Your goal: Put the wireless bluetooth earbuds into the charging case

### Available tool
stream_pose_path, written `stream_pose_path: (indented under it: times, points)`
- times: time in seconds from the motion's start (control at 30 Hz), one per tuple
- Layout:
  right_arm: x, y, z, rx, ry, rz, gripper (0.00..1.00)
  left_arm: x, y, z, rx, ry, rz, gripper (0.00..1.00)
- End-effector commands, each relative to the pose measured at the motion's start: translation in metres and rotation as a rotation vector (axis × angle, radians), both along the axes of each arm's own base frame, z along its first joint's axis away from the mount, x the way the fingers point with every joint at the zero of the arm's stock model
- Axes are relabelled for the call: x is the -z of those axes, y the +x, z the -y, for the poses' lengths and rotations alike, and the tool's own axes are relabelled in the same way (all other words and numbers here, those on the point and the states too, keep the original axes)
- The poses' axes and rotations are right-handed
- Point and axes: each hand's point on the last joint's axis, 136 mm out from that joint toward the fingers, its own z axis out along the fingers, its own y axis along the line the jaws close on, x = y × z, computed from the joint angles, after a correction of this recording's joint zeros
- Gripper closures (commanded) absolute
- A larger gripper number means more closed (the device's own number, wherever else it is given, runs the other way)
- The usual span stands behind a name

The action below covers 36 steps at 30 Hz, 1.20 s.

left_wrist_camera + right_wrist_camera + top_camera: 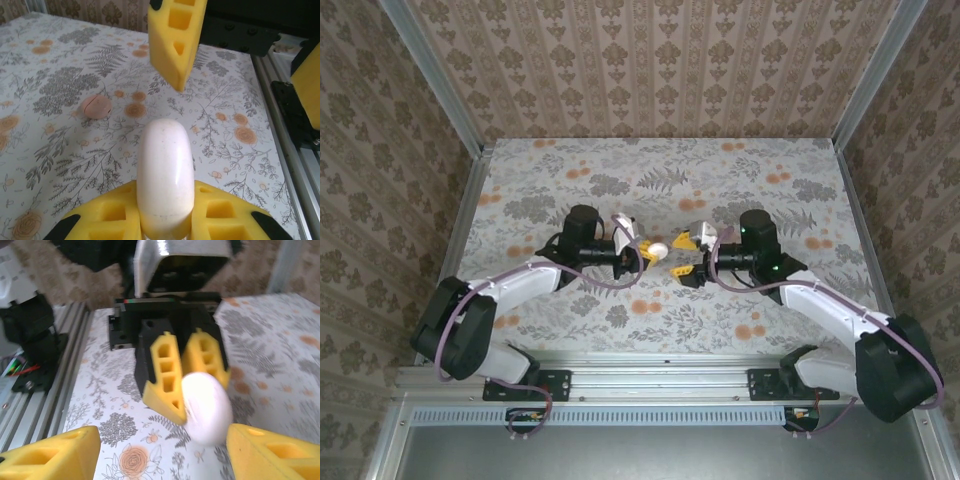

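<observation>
charging case [165, 175] closed, contents hidden | left jaws pinching it | right jaws spread, just beside it

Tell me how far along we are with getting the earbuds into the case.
Done: the left end effector holds the case above the table, lid apparently shut. In hand: the open right end effector sits just beside the case. Left: open it and seat the earbuds; one small pink piece, likely an earbud, lies on the table.
</observation>
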Motion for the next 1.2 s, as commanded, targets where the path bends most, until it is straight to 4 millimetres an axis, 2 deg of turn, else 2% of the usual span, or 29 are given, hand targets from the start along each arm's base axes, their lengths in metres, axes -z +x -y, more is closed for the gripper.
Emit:
stream_pose_path:
  times: [0.0,0.1,0.23,0.33,0.43,0.5,0.57,0.7,0.9,1.17]
  points:
    - [-0.01,0.025,0.023,0.243,0.041,-0.091,0.31,0.008,0.017,0.012,-0.065,0.034,-0.093,0.94]
    - [-0.003,0.035,0.046,0.416,0.013,-0.185,0.32,0.023,0.025,0.031,-0.086,0.087,-0.225,0.96]
    - [0.007,0.048,0.096,0.713,0.023,-0.327,0.31,0.039,0.038,0.065,-0.137,0.14,-0.388,0.97]
    - [0.016,0.049,0.132,0.88,0.038,-0.43,0.31,0.046,0.055,0.087,-0.197,0.136,-0.54,0.97]
    - [0.024,0.045,0.159,0.985,0.047,-0.518,0.31,0.052,0.067,0.104,-0.251,0.163,-0.66,0.97]
    - [0.029,0.043,0.169,1.028,0.055,-0.568,0.31,0.065,0.075,0.108,-0.313,0.222,-0.725,0.97]
    - [0.036,0.041,0.175,1.049,0.067,-0.614,0.31,0.07,0.083,0.112,-0.355,0.254,-0.778,0.97]
    - [0.042,0.043,0.172,1.032,0.096,-0.667,0.32,0.087,0.093,0.116,-0.42,0.302,-0.861,0.94]
    - [0.045,0.046,0.167,1.01,0.117,-0.698,0.32,0.108,0.097,0.124,-0.448,0.343,-0.974,0.93]
    - [0.047,0.046,0.164,0.992,0.13,-0.71,0.31,0.125,0.094,0.131,-0.442,0.376,-1.086,0.87]
